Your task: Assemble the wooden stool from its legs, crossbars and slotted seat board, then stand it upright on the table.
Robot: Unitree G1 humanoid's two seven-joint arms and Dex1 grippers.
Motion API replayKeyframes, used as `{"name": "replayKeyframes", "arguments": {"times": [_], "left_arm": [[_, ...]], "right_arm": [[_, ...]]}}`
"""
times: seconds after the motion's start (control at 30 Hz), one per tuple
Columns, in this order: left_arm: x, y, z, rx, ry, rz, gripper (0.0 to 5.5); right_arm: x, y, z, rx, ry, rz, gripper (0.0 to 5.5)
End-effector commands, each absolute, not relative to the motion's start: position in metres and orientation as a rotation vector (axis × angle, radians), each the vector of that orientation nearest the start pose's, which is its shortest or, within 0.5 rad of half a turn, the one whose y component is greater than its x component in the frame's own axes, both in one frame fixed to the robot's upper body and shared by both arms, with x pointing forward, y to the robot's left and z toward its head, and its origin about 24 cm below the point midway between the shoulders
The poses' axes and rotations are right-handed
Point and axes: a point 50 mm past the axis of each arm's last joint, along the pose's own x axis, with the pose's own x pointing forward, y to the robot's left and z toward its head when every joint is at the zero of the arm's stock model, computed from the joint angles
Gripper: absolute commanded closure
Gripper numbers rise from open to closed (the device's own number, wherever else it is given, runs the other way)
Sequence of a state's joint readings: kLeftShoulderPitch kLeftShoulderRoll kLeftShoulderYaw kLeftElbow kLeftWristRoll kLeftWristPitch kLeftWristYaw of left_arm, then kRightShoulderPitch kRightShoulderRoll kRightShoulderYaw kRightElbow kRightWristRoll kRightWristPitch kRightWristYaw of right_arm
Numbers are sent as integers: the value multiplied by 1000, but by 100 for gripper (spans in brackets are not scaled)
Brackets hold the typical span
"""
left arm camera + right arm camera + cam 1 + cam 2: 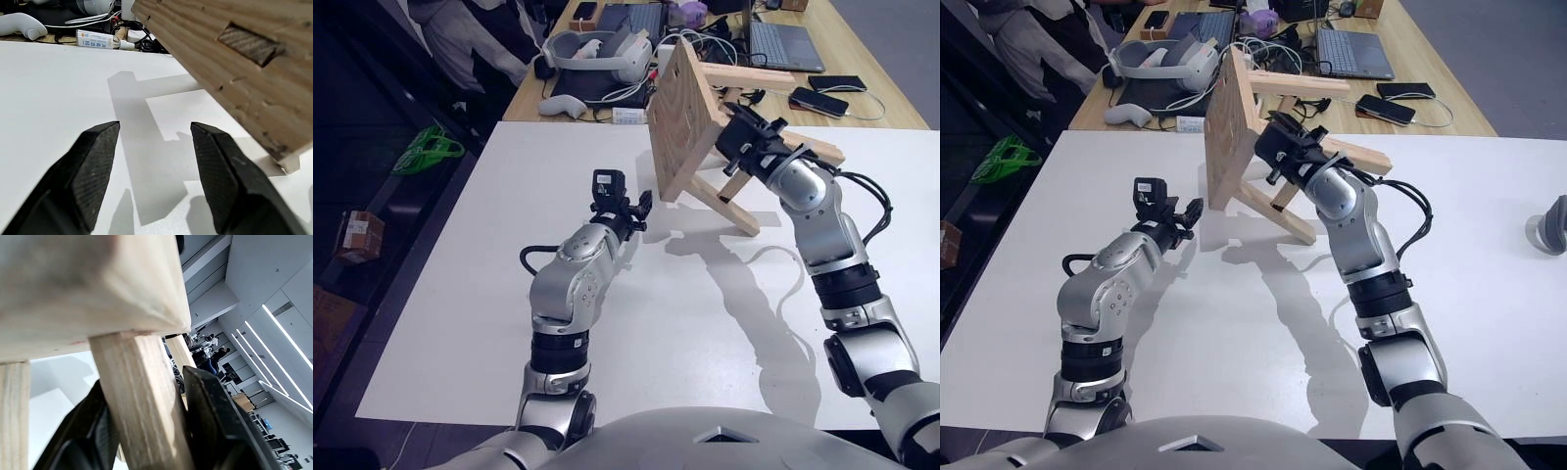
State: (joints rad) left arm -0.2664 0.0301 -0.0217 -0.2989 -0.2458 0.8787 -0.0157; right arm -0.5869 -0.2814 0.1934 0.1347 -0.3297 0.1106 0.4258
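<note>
The assembled wooden stool [690,117] lies tipped on the white table [509,294], its slotted seat board [1227,122] almost on edge and its legs pointing to the right. My right gripper [1278,157] is shut on one of the legs, just behind the seat board. My left gripper [625,211] stands open just left of the seat board's lower edge, not touching it; its dark fingers [93,166] frame bare table, with the seat board [234,63] close in front of them.
Behind the white table stands a wooden desk [862,98] with a headset [597,54], a controller [563,105], laptops, phones and cables. The table's left edge [431,255] drops to a dark floor. A grey object [1549,227] sits at the far right.
</note>
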Motion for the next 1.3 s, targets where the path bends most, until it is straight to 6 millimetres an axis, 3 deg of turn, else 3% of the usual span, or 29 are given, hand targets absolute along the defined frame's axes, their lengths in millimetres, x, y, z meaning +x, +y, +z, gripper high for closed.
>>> {"name": "replayKeyframes", "arguments": {"times": [0.03,0.2,0.57,0.7,0.83,1.07,1.2,1.3], "left_arm": [[282,112,101,-115,316,-257,279],[283,114,101,-110,314,-251,279],[286,116,104,-86,292,-243,279],[303,112,111,-85,181,-169,279],[314,106,117,-129,79,-134,279],[309,107,106,-45,17,-148,279],[296,116,114,-46,-54,-202,279],[285,120,106,-43,-20,-205,279]], "right_arm": [[333,-106,118,-504,-27,589,375],[335,-108,119,-243,32,539,384],[334,-112,110,-128,100,488,443],[329,-106,100,0,122,537,444],[327,-106,100,111,83,527,364],[314,-107,102,178,35,525,256],[296,-126,106,225,-27,446,192],[277,-131,103,238,-30,405,143]]}}
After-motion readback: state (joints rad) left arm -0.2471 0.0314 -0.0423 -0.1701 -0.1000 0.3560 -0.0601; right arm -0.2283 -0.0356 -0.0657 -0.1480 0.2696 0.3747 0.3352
